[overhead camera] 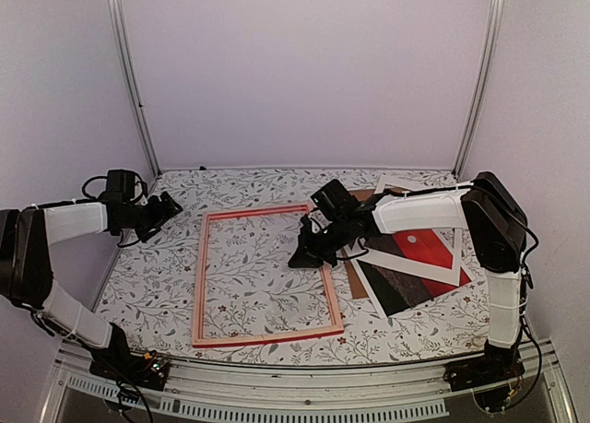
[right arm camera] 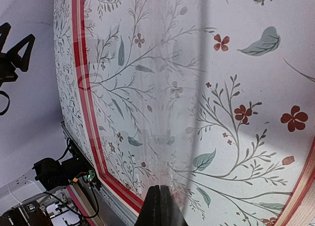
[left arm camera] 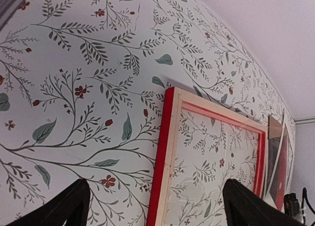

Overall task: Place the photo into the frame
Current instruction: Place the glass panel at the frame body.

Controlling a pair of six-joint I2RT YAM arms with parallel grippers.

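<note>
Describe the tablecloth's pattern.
The tablecloth is white with green leafy sprigs and red flowers; clearest in left wrist view.

— Any writing you can read from where I sit?
— None. My frame (overhead camera: 198,276) has plain rails, and the photo (overhead camera: 429,248) shows only blocks of colour.
— The cloth?
— The tablecloth (overhead camera: 147,276) has printed leaves and flowers, no words, 0 numbers I can make out.

Red frame (overhead camera: 266,274) – floral tablecloth (overhead camera: 166,276) – red-and-brown photo (overhead camera: 419,262).
</note>
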